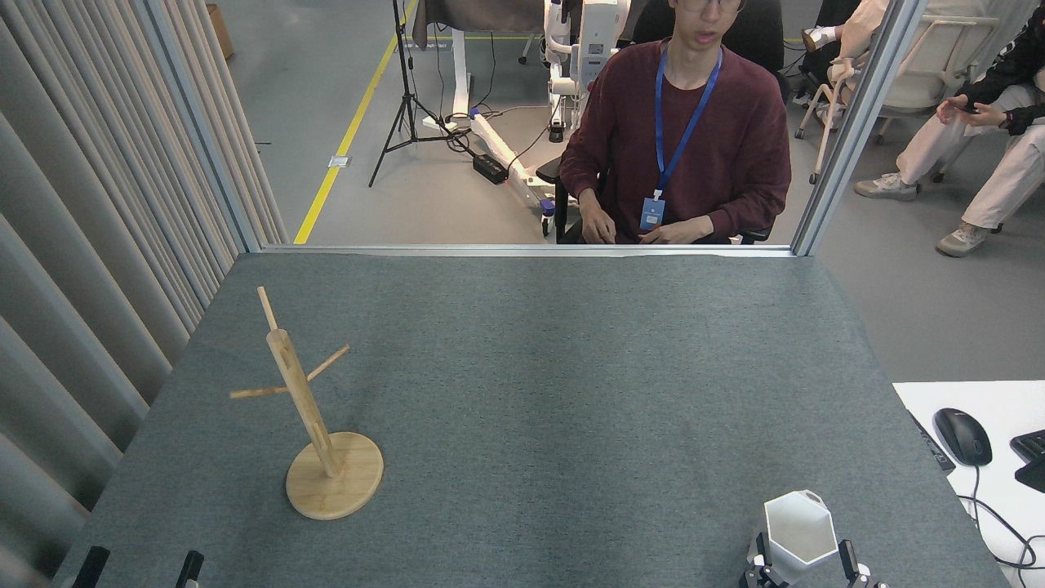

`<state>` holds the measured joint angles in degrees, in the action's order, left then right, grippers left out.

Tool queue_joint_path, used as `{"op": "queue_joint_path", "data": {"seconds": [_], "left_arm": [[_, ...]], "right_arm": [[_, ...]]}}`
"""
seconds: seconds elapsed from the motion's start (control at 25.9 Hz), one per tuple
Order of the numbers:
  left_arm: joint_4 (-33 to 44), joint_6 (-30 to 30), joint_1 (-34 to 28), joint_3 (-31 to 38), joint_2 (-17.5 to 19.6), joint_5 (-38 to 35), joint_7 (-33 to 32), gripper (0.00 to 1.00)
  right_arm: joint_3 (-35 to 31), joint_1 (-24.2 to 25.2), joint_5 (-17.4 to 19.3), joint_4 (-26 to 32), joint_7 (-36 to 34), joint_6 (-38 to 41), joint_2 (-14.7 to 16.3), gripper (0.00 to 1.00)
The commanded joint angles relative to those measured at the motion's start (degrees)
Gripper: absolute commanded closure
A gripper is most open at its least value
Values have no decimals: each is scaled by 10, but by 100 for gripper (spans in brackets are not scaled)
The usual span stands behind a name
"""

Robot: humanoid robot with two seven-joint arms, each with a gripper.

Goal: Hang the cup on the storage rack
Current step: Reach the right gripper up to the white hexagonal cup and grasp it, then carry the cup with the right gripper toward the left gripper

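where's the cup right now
In the head view the cup stands upright at the table's near right corner, between the right gripper's fingers, far across from the storage rack on the left.

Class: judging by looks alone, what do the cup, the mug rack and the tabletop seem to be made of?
Cup: probably ceramic or plastic; matte white, crisp facets, no shine.
Mug rack: wood, likely bamboo; pale tan with faint grain on its base.
Tabletop: felt-like fabric; grey-green, speckled, no shine.

Slim black fingers (849, 559) on the right, with pale grey knuckles beneath.
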<state>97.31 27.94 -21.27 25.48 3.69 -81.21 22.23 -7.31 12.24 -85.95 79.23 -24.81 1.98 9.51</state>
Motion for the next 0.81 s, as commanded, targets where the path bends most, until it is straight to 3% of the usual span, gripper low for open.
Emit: {"op": "queue_joint_path", "data": {"seconds": [0.0,0.04,0.15,0.27,0.43,0.54,0.62,0.77], "left_arm": [[-1,0,0,-1,0,0,0,0],[-1,0,0,0,-1,0,0,0],[1,5,-1,-3,0,-1,3,0],[6,15,-6,-12,2,-4,3,0],[10,78,-8,-91,9,-18,-3,0],[12,105,-4,-134,10,-72,-5,0],[14,118,1,-162,9,-112,-6,0],[10,114,40,-245,0,-208,-10,0]], "right_arm": [[0,-9,-4,-18,-3,0,0,25],[1,-10,-4,-21,-3,0,0,39],[0,-8,-1,-14,-6,0,-2,44],[-4,-9,5,33,-9,1,-6,47],[0,-6,5,124,-6,13,-14,47],[41,-5,-2,160,-4,16,-42,47],[92,-6,-21,173,-3,11,-56,47],[171,-8,-106,175,-4,9,-79,46]]}}
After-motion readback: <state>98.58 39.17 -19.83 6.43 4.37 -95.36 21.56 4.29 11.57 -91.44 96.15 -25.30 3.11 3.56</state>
